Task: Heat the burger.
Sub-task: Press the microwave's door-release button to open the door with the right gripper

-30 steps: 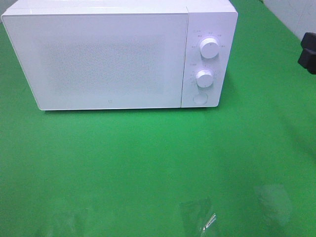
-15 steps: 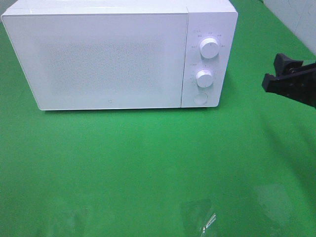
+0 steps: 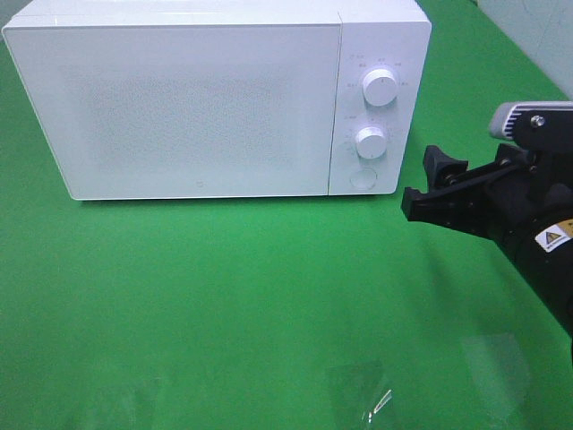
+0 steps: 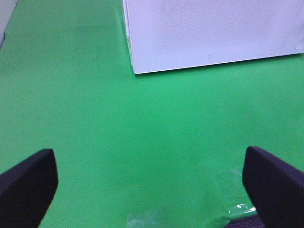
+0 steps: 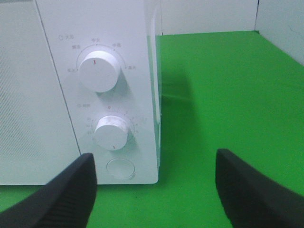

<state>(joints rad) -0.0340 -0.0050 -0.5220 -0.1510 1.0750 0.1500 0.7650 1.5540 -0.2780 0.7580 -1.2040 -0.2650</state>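
Note:
The burger is out of view in every frame. A white microwave (image 3: 197,107) stands at the back of the green cloth with its door closed; it also shows in the left wrist view (image 4: 209,33) and the right wrist view (image 5: 57,95). My right gripper (image 3: 428,184) hovers just right of the microwave's control panel, open and holding nothing. In the right wrist view its fingers (image 5: 156,157) frame the panel's lower right corner. My left gripper (image 4: 148,154) is open over bare cloth in front of the microwave's left corner, and it does not show in the exterior high view.
The panel carries an upper knob (image 5: 99,69), a lower knob (image 5: 112,133) and a round button (image 5: 119,168). Clear shiny patches (image 3: 358,394) lie on the cloth near the front edge. A white wall (image 3: 537,27) borders the back right.
My right arm has come in from the right edge, moving left toward the microwave's control panel. Nothing else has moved.

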